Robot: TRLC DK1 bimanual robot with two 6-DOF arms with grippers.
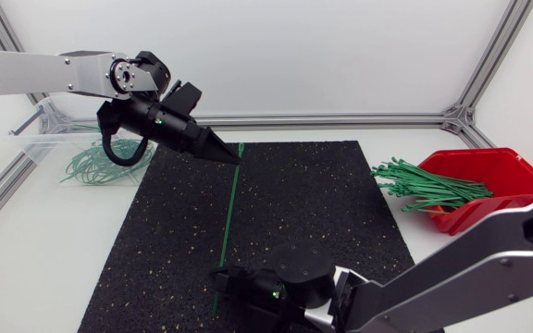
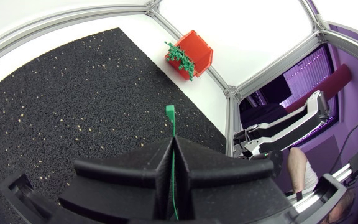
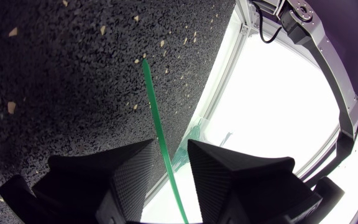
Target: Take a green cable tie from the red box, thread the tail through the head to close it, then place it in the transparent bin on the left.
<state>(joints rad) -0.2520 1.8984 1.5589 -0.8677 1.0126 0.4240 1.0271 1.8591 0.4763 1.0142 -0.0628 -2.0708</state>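
1. Left claw (image 1: 232, 157): your left arm enters from the left side and the claw sits at the far edge of the black mat (image 1: 322, 203). In the left wrist view its fingers are pressed together on the green cable tie (image 1: 230, 213), and the tie's head (image 2: 170, 113) sticks out just past the fingertips.

2. Cable tie: it runs straight from the left claw across the mat towards the near edge, where its tail reaches your right claw (image 1: 220, 280).

3. Right claw: your right arm enters from the lower right. In the right wrist view the fingers (image 3: 132, 168) stand narrowly apart. The tie passes through the gap between them, with open space showing on one side, so it is not clamped.

4. Red box (image 1: 498, 176): it stands on the table (image 1: 340, 74) to the right of the mat, with a bundle of green ties (image 1: 428, 188) spilling over its front lip.

5. Transparent bin (image 1: 35, 148): it stands left of the mat, behind the left arm, with looped ties (image 1: 95, 166) lying in it.
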